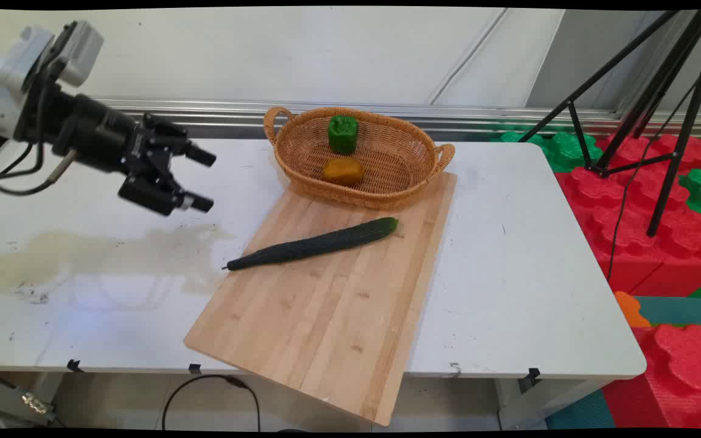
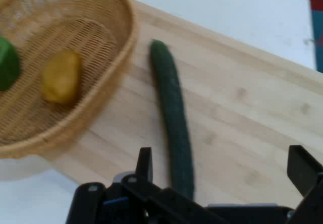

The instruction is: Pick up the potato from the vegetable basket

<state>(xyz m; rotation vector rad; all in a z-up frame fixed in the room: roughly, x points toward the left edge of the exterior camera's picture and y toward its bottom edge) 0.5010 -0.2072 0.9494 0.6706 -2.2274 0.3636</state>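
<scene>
My black gripper (image 1: 203,180) hangs open above the table's left part, fingers pointing right toward the cutting board, holding nothing. A long dark green cucumber (image 1: 314,244) lies slantwise on the wooden cutting board (image 1: 326,304), its thin end nearest the gripper. In the hand view the cucumber (image 2: 174,118) runs up between my two fingers (image 2: 144,163), with the board (image 2: 242,113) under it. Behind the board stands a wicker basket (image 1: 411,182) holding a green pepper (image 1: 343,134) and a yellow-orange potato-like piece (image 1: 342,171); the hand view shows the basket (image 2: 116,57) at the upper left.
The cutting board overhangs the table's near edge (image 1: 478,368). My arm's yellowish shadow falls on the table's left part. A black tripod (image 1: 661,121) and red and green foam blocks (image 1: 642,231) stand to the right, off the table.
</scene>
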